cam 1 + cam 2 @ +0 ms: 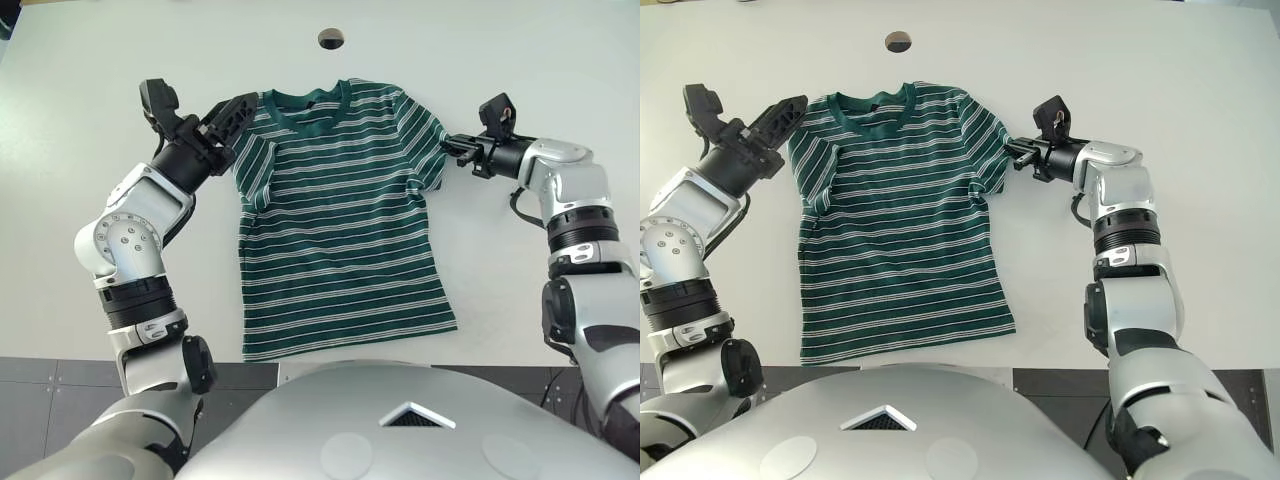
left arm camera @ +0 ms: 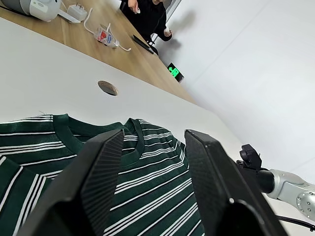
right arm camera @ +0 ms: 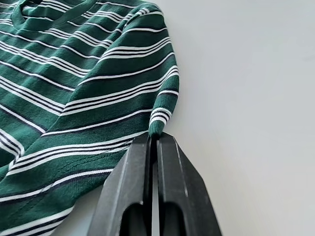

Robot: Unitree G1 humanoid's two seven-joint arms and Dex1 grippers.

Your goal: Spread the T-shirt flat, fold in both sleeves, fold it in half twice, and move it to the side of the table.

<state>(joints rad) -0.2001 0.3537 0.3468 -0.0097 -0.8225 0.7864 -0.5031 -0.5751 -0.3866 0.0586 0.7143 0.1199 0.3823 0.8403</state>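
1. Table [image 1: 560, 60]: white top that carries everything listed here.
2. T-shirt [image 1: 340, 230]: green with white stripes, lying face up in the middle of the table in front of the robot. Its long axis runs straight away from the robot, with the collar [image 1: 310, 100] at the far end and the hem at the near edge. The body lies mostly flat, with some wrinkling under the arms.
3. Left gripper [image 1: 235, 122]: fingers set partly apart and holding nothing. It sits just beside the shirt's left shoulder and points inward over it. It does not touch the cloth.
4. Right gripper [image 3: 153, 142]: fingers pressed together on the outer edge of the right sleeve, with the arm stretched out level from the right.
5. Right sleeve [image 1: 425, 150]: drawn out sideways, its hem pinched at the gripper tip.
6. Left sleeve [image 1: 250, 165]: bunched in against the body, not laid out.
7. Hole in the table [image 1: 331, 38]: small, round and dark, beyond the collar and well apart from the shirt.
8. Judgement: the shirt lies inward, to the left, of the clamped gripper, so folding this sleeve means carrying it across the long axis. The right arm is the one placed for that. The open left gripper is nearer the untidy sleeve.
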